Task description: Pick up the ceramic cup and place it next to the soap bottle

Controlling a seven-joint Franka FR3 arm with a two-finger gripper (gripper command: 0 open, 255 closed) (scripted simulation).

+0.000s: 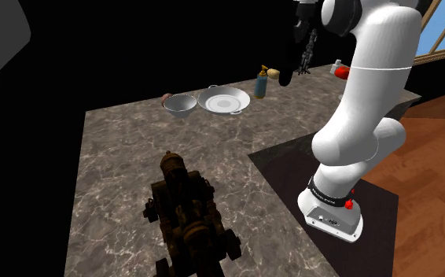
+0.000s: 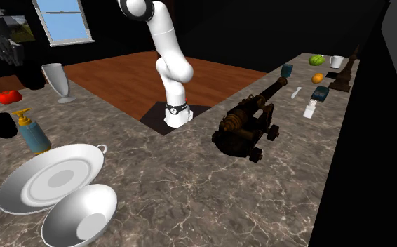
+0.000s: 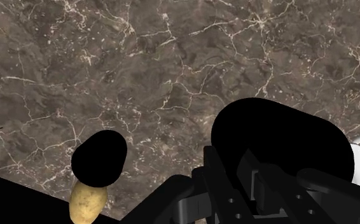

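My gripper (image 3: 268, 181) is shut on the cup (image 3: 280, 137), a round, plain black thing clasped between the fingers and held high over the marbled counter (image 3: 172, 57). From the side cameras the gripper (image 1: 307, 59) (image 2: 6, 50) hangs well above the counter's back corner. The soap bottle (image 1: 260, 82) (image 2: 32, 132), bluish with a yellow pump, stands upright below it. A second black rounded thing (image 1: 286, 76) (image 2: 1, 125) (image 3: 99, 156) stands beside the bottle, touching a tan potato-like thing (image 1: 273, 72) (image 3: 86, 200).
A white two-handled dish (image 1: 224, 101) (image 2: 50, 179) and a grey bowl (image 1: 180, 104) (image 2: 81, 214) lie near the bottle. A dark model cannon (image 1: 183, 208) (image 2: 250, 123) sits mid-counter. A grey glass (image 2: 57, 81) and a red thing (image 1: 340, 72) (image 2: 8, 97) stand at the back.
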